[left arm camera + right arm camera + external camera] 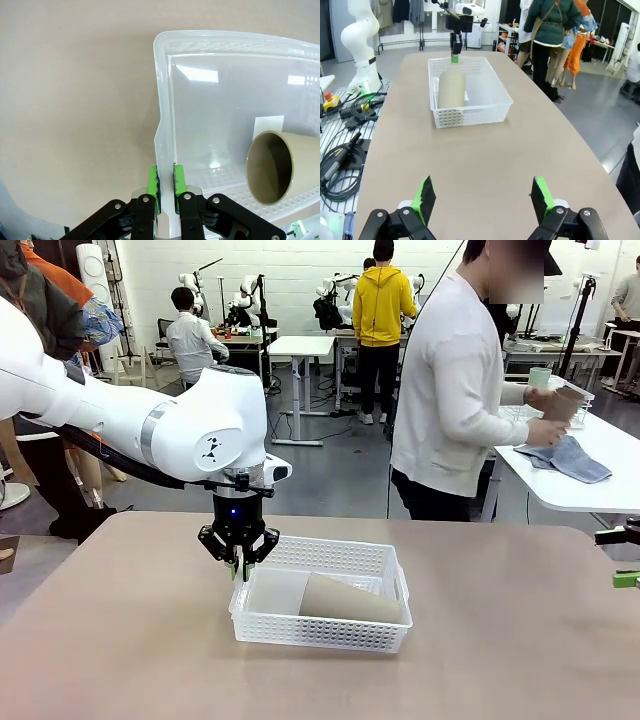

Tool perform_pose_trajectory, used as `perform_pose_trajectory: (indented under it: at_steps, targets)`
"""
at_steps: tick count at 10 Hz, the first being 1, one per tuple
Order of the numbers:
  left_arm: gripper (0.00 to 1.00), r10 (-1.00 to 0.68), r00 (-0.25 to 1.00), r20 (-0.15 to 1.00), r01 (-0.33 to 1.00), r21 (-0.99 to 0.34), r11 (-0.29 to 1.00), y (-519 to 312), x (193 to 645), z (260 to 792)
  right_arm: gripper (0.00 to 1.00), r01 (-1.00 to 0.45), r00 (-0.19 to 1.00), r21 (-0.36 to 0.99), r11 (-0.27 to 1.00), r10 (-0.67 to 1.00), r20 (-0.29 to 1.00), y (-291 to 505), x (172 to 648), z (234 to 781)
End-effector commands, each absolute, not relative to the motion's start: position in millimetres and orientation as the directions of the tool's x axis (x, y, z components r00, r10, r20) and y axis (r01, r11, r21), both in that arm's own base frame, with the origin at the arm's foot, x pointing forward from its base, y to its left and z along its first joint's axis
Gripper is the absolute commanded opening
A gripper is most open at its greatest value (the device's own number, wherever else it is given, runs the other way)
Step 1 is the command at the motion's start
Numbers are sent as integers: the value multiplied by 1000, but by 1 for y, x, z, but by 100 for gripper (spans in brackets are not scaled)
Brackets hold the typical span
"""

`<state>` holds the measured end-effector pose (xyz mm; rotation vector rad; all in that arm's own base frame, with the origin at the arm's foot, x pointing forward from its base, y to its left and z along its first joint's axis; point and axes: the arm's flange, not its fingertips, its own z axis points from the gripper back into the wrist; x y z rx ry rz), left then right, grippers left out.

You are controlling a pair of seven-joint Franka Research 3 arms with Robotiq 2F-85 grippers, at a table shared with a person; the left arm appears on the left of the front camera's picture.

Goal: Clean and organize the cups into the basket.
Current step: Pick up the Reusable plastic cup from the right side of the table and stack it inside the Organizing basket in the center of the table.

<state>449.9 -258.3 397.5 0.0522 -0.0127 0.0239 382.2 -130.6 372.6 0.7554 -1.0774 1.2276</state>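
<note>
The white lattice basket [335,548] sits mid-table. A brown paper cup [350,600] lies on its side inside it. My left gripper [240,568] points down at the basket's left end, shut on the rim. In the left wrist view the green pads [154,182] pinch the basket wall [162,100], with the cup's open mouth [272,167] to the right. My right gripper [482,200] hangs open over bare table, well short of the basket [470,115] and cup [451,89]. The person, at a side table, holds another brown cup [562,403]. A mint-green cup [540,377] stands there.
A blue cloth [570,458] lies on the white side table under the person's hands. My right gripper's fingers [628,580] peek in at the front view's right edge. Cables and tools [345,150] lie off the table's side by the left arm's base.
</note>
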Motion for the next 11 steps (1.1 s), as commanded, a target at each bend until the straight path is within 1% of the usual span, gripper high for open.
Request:
perform_pose_trajectory:
  at_steps: [1, 11]
  targets:
    - [0, 35, 999, 18, -36, 52, 998, -261, 449, 397, 100, -973, -9, -92, 213, 358, 934, -128, 376, 372]
    - [0, 35, 999, 18, -36, 52, 998, -261, 449, 397, 100, -973, -9, -92, 213, 358, 934, -128, 376, 372]
